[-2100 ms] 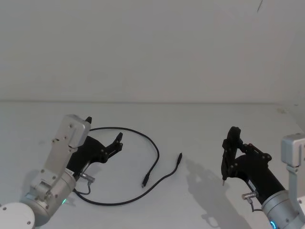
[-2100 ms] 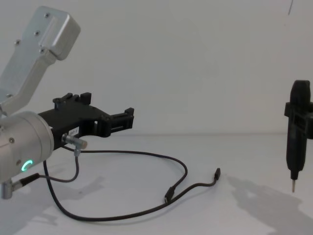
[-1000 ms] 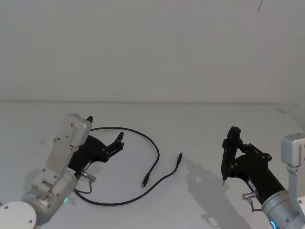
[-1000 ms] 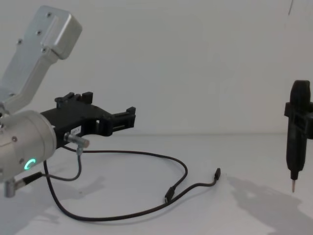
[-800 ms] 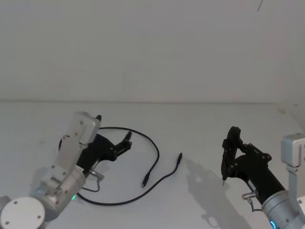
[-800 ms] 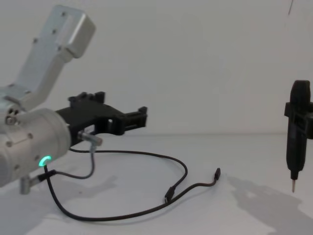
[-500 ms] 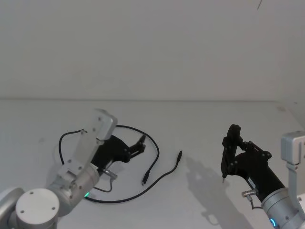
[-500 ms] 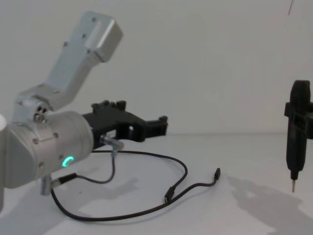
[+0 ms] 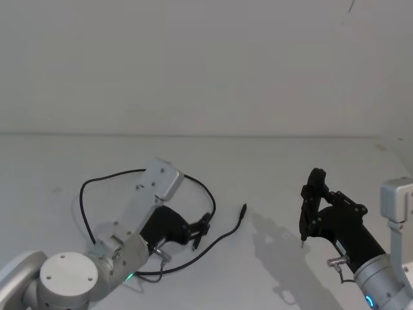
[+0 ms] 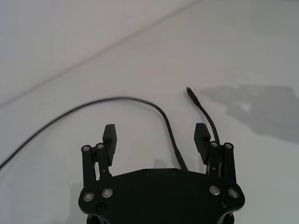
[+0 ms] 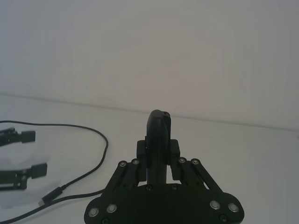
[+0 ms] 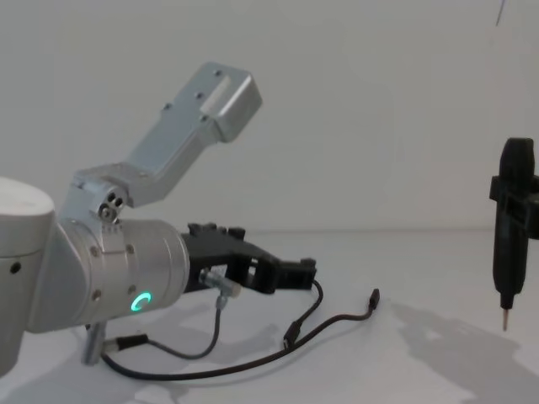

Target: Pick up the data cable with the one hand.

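Note:
The data cable (image 9: 211, 197) lies in a wide loop on the white table, one plug (image 9: 244, 208) toward the right. It also shows in the chest view (image 12: 337, 321). My left gripper (image 9: 201, 230), the one hand, hangs low over the loop's right side, open and empty. In the left wrist view the cable (image 10: 164, 119) runs between the open fingers (image 10: 110, 136) and passes under the palm. The left gripper (image 12: 301, 271) sits just above the cord in the chest view. My right gripper (image 9: 314, 177) is parked at the right, closed around a black pen-like tool, well away from the cable.
A short grey lead with a silver plug (image 12: 221, 290) hangs from the left wrist, above the cable's near stretch. The table (image 9: 271, 161) meets a plain white wall at the back. The right gripper (image 12: 517, 156) stands at the chest view's right edge.
The left arm has swung right and down, bringing its open gripper from the loop's left side over the cable's right side. The right arm and the cable have not moved.

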Robot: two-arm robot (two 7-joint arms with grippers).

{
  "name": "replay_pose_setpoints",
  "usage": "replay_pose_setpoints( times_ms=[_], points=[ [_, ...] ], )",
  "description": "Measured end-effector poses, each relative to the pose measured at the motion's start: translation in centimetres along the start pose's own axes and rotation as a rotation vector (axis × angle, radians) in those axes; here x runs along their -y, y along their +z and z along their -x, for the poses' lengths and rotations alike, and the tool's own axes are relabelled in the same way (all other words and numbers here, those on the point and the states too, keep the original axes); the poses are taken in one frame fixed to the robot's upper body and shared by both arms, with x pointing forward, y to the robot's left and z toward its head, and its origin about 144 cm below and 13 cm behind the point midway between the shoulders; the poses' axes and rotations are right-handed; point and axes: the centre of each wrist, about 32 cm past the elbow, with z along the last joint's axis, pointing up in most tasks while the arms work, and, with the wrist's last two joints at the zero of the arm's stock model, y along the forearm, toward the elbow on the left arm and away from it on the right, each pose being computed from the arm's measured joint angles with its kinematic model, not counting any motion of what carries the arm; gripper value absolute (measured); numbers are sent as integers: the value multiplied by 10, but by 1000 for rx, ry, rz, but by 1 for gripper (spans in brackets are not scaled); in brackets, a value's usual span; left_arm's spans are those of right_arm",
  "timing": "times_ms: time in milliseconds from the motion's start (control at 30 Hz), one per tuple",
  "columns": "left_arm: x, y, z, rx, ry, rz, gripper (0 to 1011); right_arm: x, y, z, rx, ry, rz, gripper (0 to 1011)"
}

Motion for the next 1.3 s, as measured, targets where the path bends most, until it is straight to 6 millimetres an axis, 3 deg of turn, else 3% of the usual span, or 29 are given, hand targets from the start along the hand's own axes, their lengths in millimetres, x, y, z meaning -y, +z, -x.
replay_pose_setpoints(
  times_ms=[700,1200,1300],
  points=[
    [-4,7,-2,-9,-143,-128,1001,0,0,0,0,0,0,279],
    [8,3,2,-29,-217,-167,1001,0,0,0,0,0,0,279],
    [10,2,3,-30,-222,-170,956,0,0,0,0,0,0,279]
  ],
)
